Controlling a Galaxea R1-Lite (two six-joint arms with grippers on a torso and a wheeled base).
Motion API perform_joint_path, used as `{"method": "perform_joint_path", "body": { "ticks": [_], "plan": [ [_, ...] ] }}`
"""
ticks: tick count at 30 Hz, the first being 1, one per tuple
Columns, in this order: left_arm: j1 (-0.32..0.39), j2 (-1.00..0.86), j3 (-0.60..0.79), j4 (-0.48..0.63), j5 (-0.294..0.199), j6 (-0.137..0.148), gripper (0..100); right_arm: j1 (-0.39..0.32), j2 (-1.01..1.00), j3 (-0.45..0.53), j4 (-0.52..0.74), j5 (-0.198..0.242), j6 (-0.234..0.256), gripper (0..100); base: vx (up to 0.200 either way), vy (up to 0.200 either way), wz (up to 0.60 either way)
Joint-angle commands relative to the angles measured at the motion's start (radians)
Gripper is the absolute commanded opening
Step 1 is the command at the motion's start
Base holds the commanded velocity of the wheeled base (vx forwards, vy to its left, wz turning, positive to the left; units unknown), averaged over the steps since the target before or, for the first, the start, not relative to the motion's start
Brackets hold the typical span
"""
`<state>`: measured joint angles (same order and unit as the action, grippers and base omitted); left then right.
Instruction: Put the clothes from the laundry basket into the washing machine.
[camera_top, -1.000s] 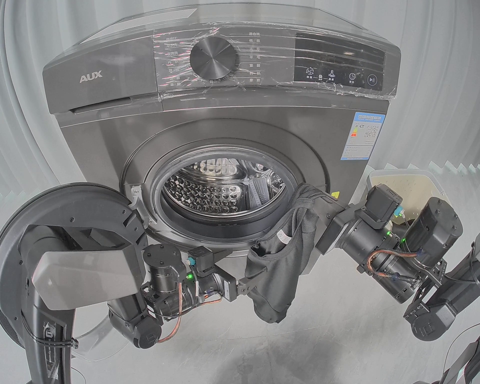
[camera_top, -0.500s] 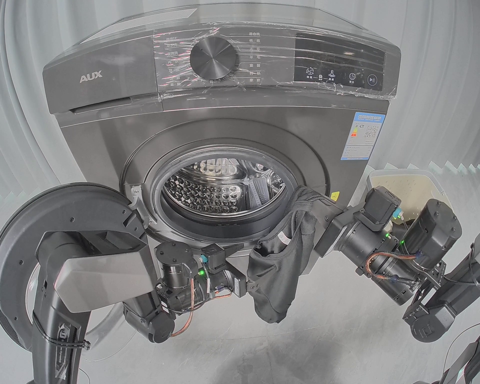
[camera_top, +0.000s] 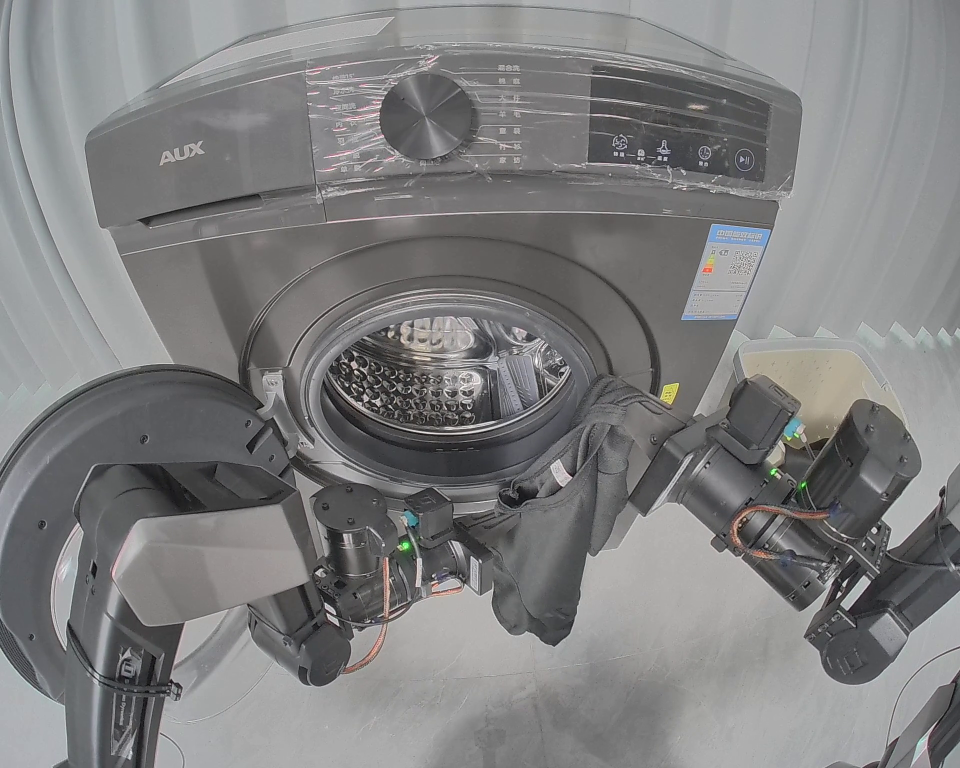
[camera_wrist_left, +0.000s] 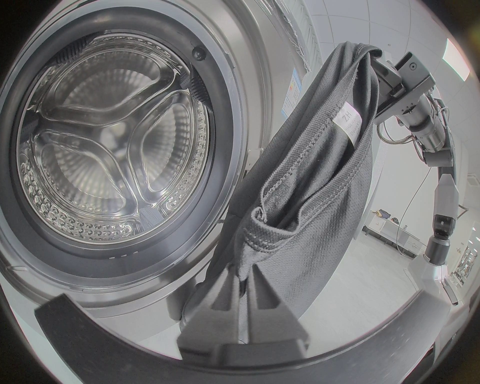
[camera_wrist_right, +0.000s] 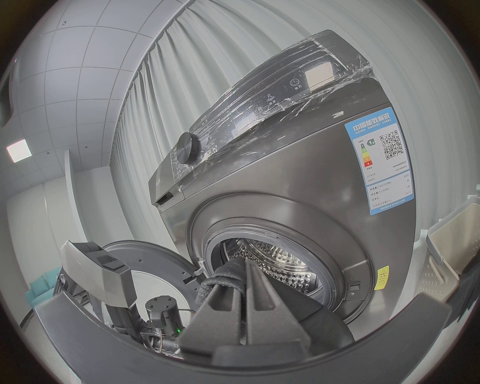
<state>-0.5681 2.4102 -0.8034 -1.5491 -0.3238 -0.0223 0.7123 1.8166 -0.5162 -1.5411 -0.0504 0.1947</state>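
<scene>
— So, where is the dark grey garment (camera_top: 560, 510)?
— It hangs outside the washing machine (camera_top: 440, 240), just below and to the right of the open drum (camera_top: 440, 375), stretched between both arms.
— And the grippers?
— The right gripper (camera_wrist_right: 244, 272) is clamped on its top end by the opening's rim. The left gripper (camera_wrist_left: 243, 275) pinches the near end of its waistband. The laundry basket (camera_top: 820, 375) stands at the machine's right side.
</scene>
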Motion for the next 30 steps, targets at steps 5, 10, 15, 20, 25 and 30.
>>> {"method": "perform_joint_path", "body": {
  "ticks": [5, 10, 15, 20, 25, 30],
  "plan": [
    [0.011, -0.141, 0.139, -0.003, 0.015, -0.001, 0, -0.011, 0.012, 0.001, -0.001, -0.002, 0.000, 0, 0.000, 0.000, 0.00],
    [0.016, -0.263, 0.268, -0.003, 0.017, -0.001, 0, -0.011, 0.012, 0.005, -0.001, -0.002, 0.000, 0, 0.000, 0.000, 0.00],
    [0.047, -0.350, 0.352, -0.002, 0.029, -0.002, 0, -0.014, 0.012, 0.007, -0.001, -0.003, 0.000, 0, 0.000, 0.000, 0.00],
    [0.122, -0.473, 0.469, -0.002, 0.028, -0.005, 0, -0.031, 0.017, 0.013, -0.001, -0.002, 0.002, 0, 0.000, 0.000, 0.00],
    [0.195, -0.516, 0.457, -0.002, 0.022, -0.021, 0, -0.044, 0.021, 0.025, -0.001, -0.002, 0.012, 0, 0.000, 0.000, 0.00],
    [0.241, -0.557, 0.414, -0.002, 0.023, -0.034, 0, -0.039, 0.030, 0.065, -0.001, 0.003, 0.020, 0, 0.000, 0.000, 0.00]
  ]
}}
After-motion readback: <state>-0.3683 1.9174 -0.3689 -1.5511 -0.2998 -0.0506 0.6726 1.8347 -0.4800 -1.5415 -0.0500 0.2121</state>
